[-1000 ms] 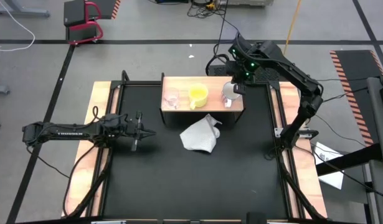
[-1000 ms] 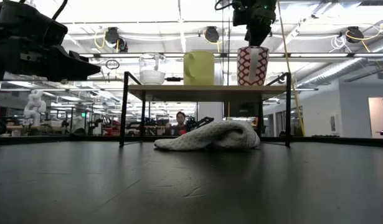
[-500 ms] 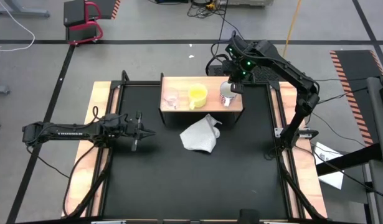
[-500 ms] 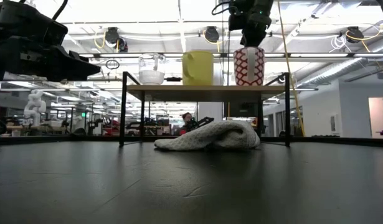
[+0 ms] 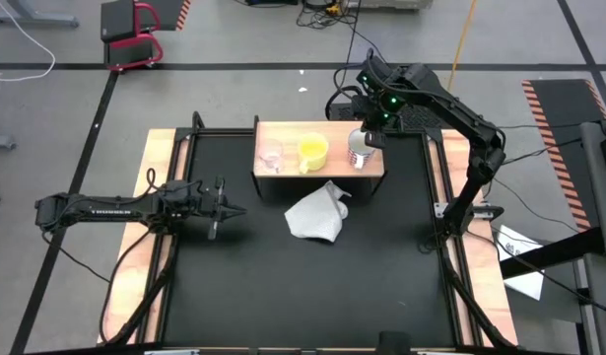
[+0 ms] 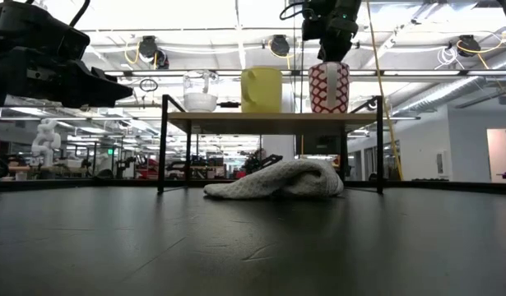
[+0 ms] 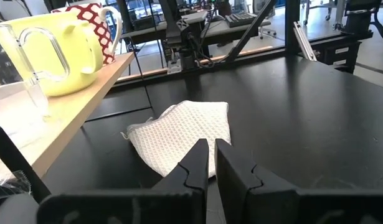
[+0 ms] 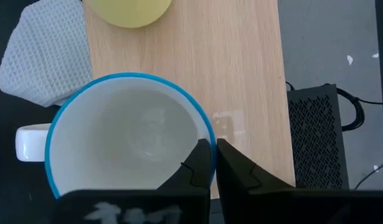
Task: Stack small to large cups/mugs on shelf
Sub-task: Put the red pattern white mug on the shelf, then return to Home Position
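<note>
The light-wood shelf [image 5: 293, 133] stands at the table's far middle. Three cups stand on it in a row: a tiny clear glass cup [image 5: 271, 156] on the left, a yellow cup [image 5: 314, 150] in the middle and a white patterned mug [image 5: 359, 153] on the right. In the low view the mug [image 6: 329, 86] shows a red-and-white pattern. My right gripper [image 5: 368, 140] is over the mug, shut on its rim. My left gripper [image 5: 222, 207] is shut and empty, at the table's left side, away from the shelf. My right gripper comes at the mug from above, pointing down. The mug's blue rim [image 8: 208, 138], on the side opposite the handle [image 8: 29, 142], runs into the narrow slit between the fingers, one finger [image 8: 200, 163] over the inside and one outside. The mug stands upright on the shelf [image 6: 269, 119].
A grey-white cloth [image 5: 317, 215] lies crumpled on the black tabletop just in front of the shelf, its far edge under the shelf's near side. Open tabletop lies toward the near edge. The room behind shows in the low view.
My right gripper has gone a little toward the table's left and slightly down, and the mug has slid a little left along the shelf with it, closer to the yellow cup. In the last half second both have kept still.
</note>
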`<move>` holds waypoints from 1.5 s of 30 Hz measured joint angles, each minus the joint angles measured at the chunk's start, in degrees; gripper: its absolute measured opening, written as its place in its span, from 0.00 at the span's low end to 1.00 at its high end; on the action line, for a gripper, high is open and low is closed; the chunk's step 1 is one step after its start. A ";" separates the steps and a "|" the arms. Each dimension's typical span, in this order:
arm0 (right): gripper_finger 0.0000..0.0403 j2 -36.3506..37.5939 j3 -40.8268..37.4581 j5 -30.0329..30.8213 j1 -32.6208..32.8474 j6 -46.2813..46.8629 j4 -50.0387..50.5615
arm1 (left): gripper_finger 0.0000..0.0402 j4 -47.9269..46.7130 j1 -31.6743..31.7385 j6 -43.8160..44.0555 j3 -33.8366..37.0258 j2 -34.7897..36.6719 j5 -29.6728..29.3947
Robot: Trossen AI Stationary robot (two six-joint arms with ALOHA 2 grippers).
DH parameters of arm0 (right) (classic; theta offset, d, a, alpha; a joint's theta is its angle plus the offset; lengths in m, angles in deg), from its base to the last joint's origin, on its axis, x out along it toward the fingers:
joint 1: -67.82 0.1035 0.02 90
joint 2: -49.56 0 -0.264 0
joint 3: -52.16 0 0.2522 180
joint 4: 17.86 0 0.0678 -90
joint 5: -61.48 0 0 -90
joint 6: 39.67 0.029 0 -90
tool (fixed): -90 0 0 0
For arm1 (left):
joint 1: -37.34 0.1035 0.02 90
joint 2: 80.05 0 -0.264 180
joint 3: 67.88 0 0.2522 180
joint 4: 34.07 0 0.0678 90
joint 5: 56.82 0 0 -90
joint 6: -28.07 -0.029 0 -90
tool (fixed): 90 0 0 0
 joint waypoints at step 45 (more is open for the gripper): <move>0.32 -0.22 -0.15 -1.68 0.17 1.92 -2.08 | 0.08 -0.09 0.00 0.85 0.00 0.00 0.07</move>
